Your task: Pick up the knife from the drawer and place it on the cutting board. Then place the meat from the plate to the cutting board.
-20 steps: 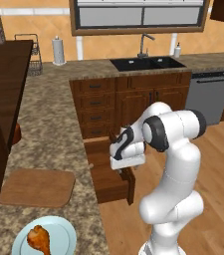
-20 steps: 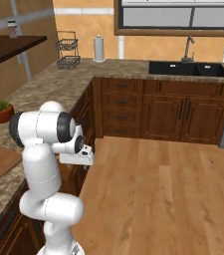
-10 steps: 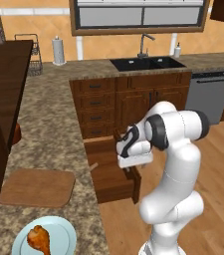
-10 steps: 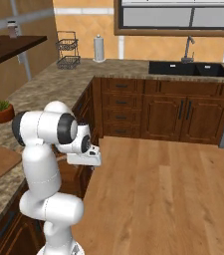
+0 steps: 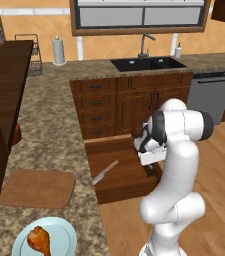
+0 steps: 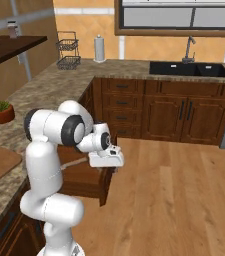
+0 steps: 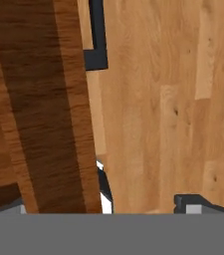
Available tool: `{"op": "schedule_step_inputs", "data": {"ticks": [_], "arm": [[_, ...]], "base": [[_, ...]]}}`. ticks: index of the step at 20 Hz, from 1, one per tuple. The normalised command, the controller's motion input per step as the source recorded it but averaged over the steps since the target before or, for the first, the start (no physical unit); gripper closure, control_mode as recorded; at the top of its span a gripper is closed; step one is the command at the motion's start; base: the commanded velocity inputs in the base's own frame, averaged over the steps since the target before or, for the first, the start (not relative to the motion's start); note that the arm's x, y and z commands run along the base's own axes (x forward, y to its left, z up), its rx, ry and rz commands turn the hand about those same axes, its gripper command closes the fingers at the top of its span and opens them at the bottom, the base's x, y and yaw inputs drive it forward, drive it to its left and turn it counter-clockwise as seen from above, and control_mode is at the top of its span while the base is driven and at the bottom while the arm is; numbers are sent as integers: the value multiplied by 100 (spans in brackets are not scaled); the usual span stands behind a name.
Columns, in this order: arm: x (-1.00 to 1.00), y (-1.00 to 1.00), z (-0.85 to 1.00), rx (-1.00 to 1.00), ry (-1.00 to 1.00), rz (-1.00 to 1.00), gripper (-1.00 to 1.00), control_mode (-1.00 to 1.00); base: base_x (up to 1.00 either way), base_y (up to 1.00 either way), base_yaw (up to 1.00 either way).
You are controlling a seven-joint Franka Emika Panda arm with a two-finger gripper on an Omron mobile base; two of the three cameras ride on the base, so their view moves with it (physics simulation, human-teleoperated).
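- Knife (image 5: 105, 172) lying loose inside the pulled-out drawer (image 5: 121, 172), blade slanted across the dark floor, near the left side.
- Drawer front panel (image 7: 44, 104) seen edge-on from above in the hand view, with its dark bar handle (image 7: 96, 35) over the wooden floor beyond it.
- Cutting board (image 5: 38, 187) bare on the counter, near the drawer's left; meat (image 5: 39, 239) on the plate (image 5: 66, 240), just in front of the board.
- First step in hand, by the look of it: drawer open, knife not yet picked up, nothing moved to the board.
- Gripper (image 5: 152, 167) hanging at the drawer's outer end, close by the front panel, well apart from the knife.
- Jaws spread as wide as they go, holding nothing; whether a fingertip (image 7: 103, 187) brushes the panel cannot be told.
- Next move likely calling for a reach back over the drawer towards the knife, jaws turned across the handle, then a descent low enough to pinch it off the flat floor.
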Motion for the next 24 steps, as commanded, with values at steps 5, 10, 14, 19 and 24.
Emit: {"op": "schedule_step_inputs", "data": {"ticks": [5,10,14,19,24], "arm": [[12,-100,0,-8,10,-17,-100,-100],[7,-100,41,2,3,-19,-100,-100],[0,8,100,0,-28,-29,-100,-100],[0,73,98,2,-17,-33,-100,-100],[0,100,15,1,0,-37,-100,-100]], "base": [[0,0,0],[0,0,0],[0,0,0],[0,0,0],[0,0,0]]}}
